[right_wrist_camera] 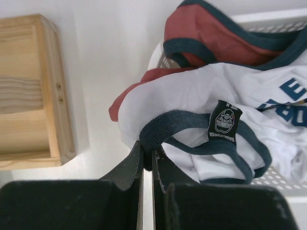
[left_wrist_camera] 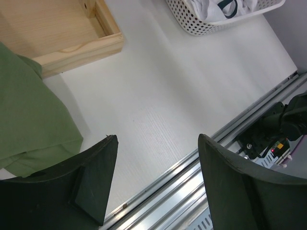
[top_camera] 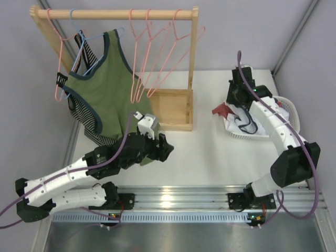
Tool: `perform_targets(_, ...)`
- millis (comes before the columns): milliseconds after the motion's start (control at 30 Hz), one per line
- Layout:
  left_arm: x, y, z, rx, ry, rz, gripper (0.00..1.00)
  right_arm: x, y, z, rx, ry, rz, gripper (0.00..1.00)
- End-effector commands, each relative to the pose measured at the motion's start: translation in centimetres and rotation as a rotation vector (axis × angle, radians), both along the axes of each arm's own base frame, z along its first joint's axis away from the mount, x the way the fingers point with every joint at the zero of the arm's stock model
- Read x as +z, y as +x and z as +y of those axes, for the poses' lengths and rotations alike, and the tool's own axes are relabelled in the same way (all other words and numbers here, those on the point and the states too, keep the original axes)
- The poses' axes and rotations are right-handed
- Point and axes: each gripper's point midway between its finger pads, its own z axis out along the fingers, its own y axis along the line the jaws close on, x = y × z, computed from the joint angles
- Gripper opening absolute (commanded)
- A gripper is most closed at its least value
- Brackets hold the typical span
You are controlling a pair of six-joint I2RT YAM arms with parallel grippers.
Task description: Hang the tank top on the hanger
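1. At the far left corner of the desk [top_camera: 210, 152] stands a wooden rack [top_camera: 115, 14]. A green top [top_camera: 105, 84] hangs from it beside several bare pink wire hangers, and the hanger [top_camera: 135, 63] for this job is one of those.
2. The left pincer [left_wrist_camera: 157, 139] hovers over bare desk just in front of the rack's base, jaws spread wide and holding nothing.
3. Toward the far right edge, a white perforated basket [top_camera: 291, 105] holds the tank top [right_wrist_camera: 192, 96], crumpled, with a red garment [right_wrist_camera: 216, 43] beside and partly under it.
4. The right pincer [right_wrist_camera: 147, 148] is clamped shut on the navy trim [right_wrist_camera: 182, 120] of one opening, at the basket's left rim. It seems to pinch the trim alone, though the contact is partly hidden.
5. The top looks light, soft and limp, so it will likely sag and fold when lifted.
6. The doubled trim is the firmest hold. A second hold on the opposite strap would spread the opening for the wire.
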Motion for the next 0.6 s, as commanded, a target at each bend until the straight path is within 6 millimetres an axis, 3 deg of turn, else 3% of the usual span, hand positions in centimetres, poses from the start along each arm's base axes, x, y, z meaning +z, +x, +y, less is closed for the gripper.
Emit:
perform_targets(0,2.0,0.3,-0.3,0.006,-0.041,-0.027,0.73,9.9,-0.7,-0.5,0.008,0.024,-0.207,0.00)
perform_targets(100,2.2,0.5,-0.7,0.008,-0.055,-0.037,0.73,14.1,-2.0,-0.6,0.022,0.049,-0.280,0.00)
perform_targets(267,2.8,1.1,-2.7,-0.012,-0.129,-0.071,0.75,18.6,-3.8,-0.1,0.061,0.111,-0.356,0.00)
perform_targets(367,3.2,2.0,-5.3,-0.036,-0.180,-0.106,0.76,22.1,-5.1,0.4,0.099,0.147,-0.415,0.00)
perform_targets(433,3.2,2.7,-6.6,-0.043,-0.192,-0.144,0.78,23.3,-5.6,0.5,0.106,0.149,-0.433,0.00)
perform_targets(467,4.5,3.3,-7.5,-0.038,-0.241,-0.178,0.79,23.5,-5.9,0.4,0.109,0.148,-0.425,0.00)
perform_targets(567,4.3,5.4,-11.1,-0.026,-0.259,-0.229,0.80,26.1,-7.0,0.5,0.126,0.166,-0.474,0.00)
